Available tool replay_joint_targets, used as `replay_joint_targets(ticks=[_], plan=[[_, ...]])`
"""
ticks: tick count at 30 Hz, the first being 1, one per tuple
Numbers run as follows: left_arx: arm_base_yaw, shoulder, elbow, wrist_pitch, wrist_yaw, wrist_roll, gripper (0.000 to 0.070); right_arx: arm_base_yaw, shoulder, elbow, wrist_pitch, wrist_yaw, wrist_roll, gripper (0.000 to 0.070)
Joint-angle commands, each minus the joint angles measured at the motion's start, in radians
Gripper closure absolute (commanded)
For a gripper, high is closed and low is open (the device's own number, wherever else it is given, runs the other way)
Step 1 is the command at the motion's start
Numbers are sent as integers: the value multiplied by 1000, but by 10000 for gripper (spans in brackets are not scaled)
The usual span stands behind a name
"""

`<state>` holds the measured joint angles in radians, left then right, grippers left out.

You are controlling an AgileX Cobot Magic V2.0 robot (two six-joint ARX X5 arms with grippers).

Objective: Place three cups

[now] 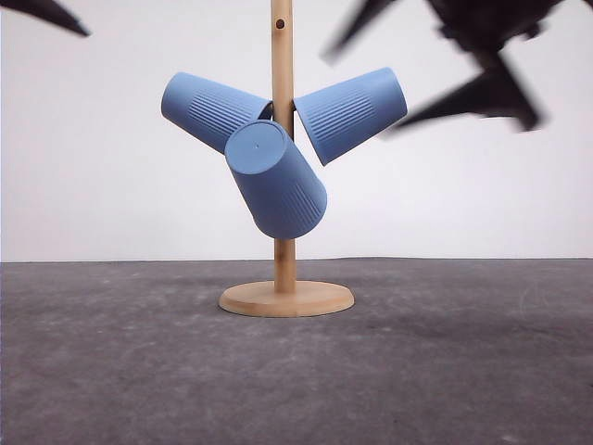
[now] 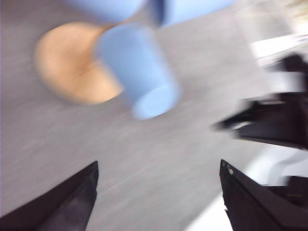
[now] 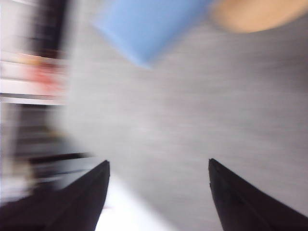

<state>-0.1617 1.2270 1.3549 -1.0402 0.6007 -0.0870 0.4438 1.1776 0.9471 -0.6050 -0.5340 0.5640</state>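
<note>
Nearest, the front ribbed light-blue plastic cup [image 1: 276,178] hangs at 6 o'clock on the wooden peg stand [image 1: 285,298], two matching cups [image 1: 211,109] at 10 and 2; both grippers [image 2: 159,197] [image 3: 159,195] open, empty; right arm close, could knock one off.

Three light-blue cups, namely a left cup [image 1: 206,108], a right cup [image 1: 352,112] and a front cup [image 1: 276,178], hung on one wooden stand [image 1: 285,297].

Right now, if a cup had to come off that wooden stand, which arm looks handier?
Probably the right. In the front view its open pincer hangs just beside the right-hand cup, while the left pincer sits far off at the corner, well away from the left-hand cup.
</note>
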Motion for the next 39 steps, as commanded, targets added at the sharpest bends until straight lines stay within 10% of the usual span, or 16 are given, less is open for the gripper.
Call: replay_joint_targets(ticks=[1,8,15,27,29,32,39], plan=[[0,-13,16,7,-34,41,280,4,-50,9,-58,185,-352,314],[22,-168,-173,200,-121,8,283,-47,-239,4,-92,481,-550,331],[31,-401,-489,458,-199,-42,283,-133,-393,-122,22,489,-576,331],[31,-578,-673,481,-261,-39,280,-159,-502,-313,74,483,-576,317],[31,-582,-673,481,-261,-31,400,-159,-505,-313,74,482,-575,380],[31,-583,-673,487,-260,-37,683,-159,-507,-313,79,482,-581,696],[31,-587,-673,488,-261,-34,700,-159,-507,-313,90,483,-580,687]])
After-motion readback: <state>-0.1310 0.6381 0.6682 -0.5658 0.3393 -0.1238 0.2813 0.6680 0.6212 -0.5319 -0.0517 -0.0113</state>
